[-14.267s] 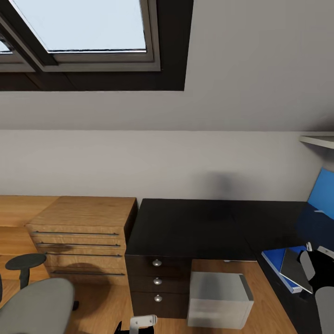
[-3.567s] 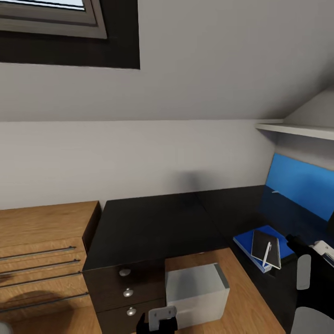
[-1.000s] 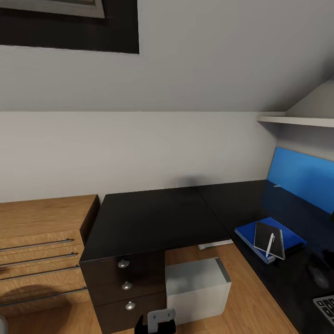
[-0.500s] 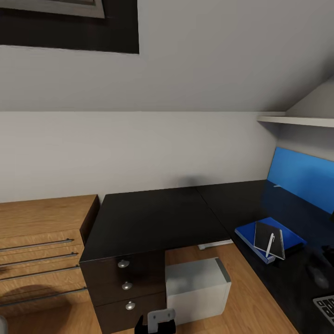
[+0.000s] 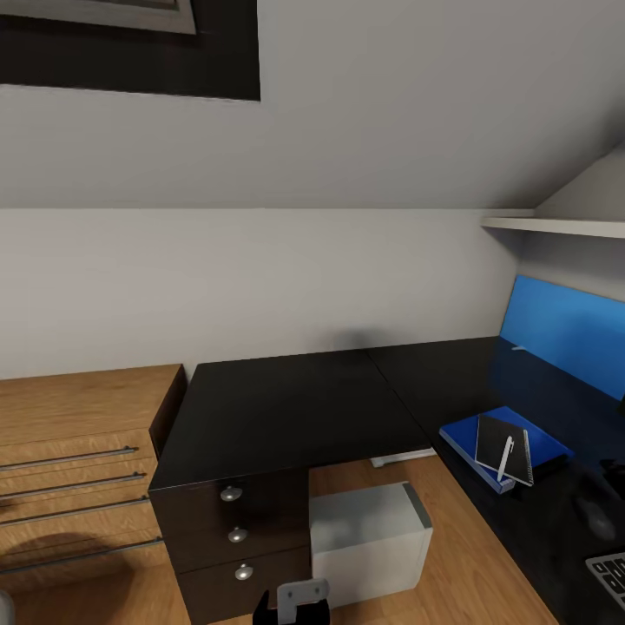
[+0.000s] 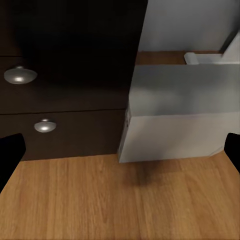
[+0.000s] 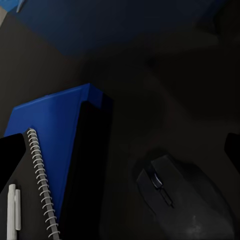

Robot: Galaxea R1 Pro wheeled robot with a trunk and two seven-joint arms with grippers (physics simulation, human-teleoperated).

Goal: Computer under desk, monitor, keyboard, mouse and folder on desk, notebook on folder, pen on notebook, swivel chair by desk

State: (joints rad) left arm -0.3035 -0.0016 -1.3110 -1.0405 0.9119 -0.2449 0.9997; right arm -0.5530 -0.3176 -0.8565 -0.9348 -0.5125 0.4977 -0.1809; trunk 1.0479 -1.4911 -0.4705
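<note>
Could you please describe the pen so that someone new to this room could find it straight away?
Look along the black desk towards the blue wall panel. A blue folder lies there with a dark notebook on it. The pen is the thin white stick on that cover.

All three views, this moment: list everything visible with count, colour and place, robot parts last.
desk: one, black, L-shaped, against the walls
drawer knobs: three, silver, desk front
computer: one, light grey, floor under desk
folder: one, blue, on desk
notebook: one, dark grey, on folder
pen: one, white, on notebook
mouse: one, dark, desk beside folder
keyboard: one, corner at frame edge
dresser: one, oak, left of desk
wall panel: one, blue, behind desk
shelf: one, white, above panel
left gripper: black fingertips, apart, facing computer
right gripper: black fingertips, apart, above mouse
</note>
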